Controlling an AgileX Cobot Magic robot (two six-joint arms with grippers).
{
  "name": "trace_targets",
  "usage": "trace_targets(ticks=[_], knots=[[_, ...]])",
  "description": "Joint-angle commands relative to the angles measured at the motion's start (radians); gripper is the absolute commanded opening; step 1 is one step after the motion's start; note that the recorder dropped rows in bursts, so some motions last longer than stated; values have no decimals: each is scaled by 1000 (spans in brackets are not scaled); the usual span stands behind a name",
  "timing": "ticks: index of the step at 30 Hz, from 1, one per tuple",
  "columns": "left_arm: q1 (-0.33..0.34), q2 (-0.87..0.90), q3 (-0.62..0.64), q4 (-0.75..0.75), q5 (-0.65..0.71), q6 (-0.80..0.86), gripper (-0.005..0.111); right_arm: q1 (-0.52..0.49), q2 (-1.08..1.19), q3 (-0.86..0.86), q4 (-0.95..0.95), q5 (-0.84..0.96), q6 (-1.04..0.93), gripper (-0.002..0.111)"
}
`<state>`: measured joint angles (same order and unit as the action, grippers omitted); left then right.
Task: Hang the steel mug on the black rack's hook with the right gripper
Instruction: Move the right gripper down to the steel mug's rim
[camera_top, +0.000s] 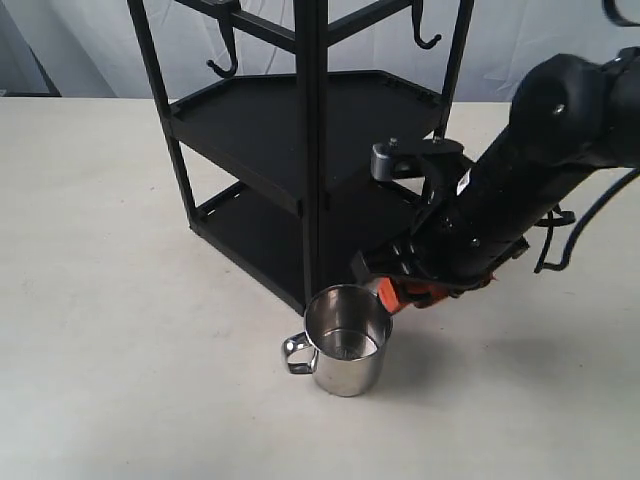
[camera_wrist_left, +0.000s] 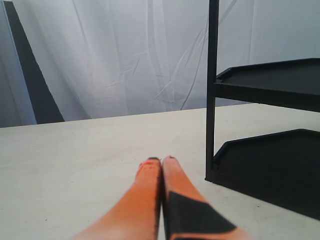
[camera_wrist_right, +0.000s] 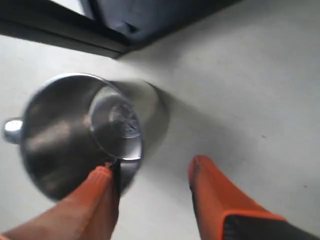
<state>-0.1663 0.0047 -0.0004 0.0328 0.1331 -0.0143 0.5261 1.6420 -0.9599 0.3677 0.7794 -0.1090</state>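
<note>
While the mug (camera_top: 345, 345) is set upright on the counter (camera_top: 120, 320), just in front of the front corner post of the rack (camera_top: 310, 150), it is not hung on the hook (camera_top: 224, 62), which is seen well above it at the rack's top. The mug is shown as a small cylinder of polished steel, mirror-bright inside, with a stamped round base and a looped handle turned toward the left of the exterior view. The rack is made of matte black metal: thin posts, two flat tray shelves with low raised edges and cut corners, and crossbars from which J-shaped hooks with upturned tips are hung. The counter is seen as a pale, smooth surface, backed by a creased white curtain (camera_wrist_left: 125, 60).

The right tool (camera_wrist_right: 150, 167) is held low at the mug's right side, on a black cylindrical arm. Its orange fingers (camera_wrist_right: 215, 195) are spread wide apart, so it is open and nothing is clamped. One finger is placed at the mug's rim and the other lies over bare counter. Whether the first finger touches the steel cannot be told, since the wrist view is blurred.

The left tool (camera_wrist_left: 161, 159) is seen raised well over the counter, near the rack's lower shelf, with its two tapered orange fingers pressed together, closed on nothing.
</note>
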Motion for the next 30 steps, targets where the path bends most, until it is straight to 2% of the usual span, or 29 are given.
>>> trace_targets(ticks=[1,11,30], knots=[[-5,-5,0,6,-5,-2,2,3,71,-12,-58,-6,60,45],[-5,-5,0,6,-5,-2,2,3,123,-12,6,-27,58,45],[-5,-5,0,6,-5,-2,2,6,-19,-12,122,-29,54,45]])
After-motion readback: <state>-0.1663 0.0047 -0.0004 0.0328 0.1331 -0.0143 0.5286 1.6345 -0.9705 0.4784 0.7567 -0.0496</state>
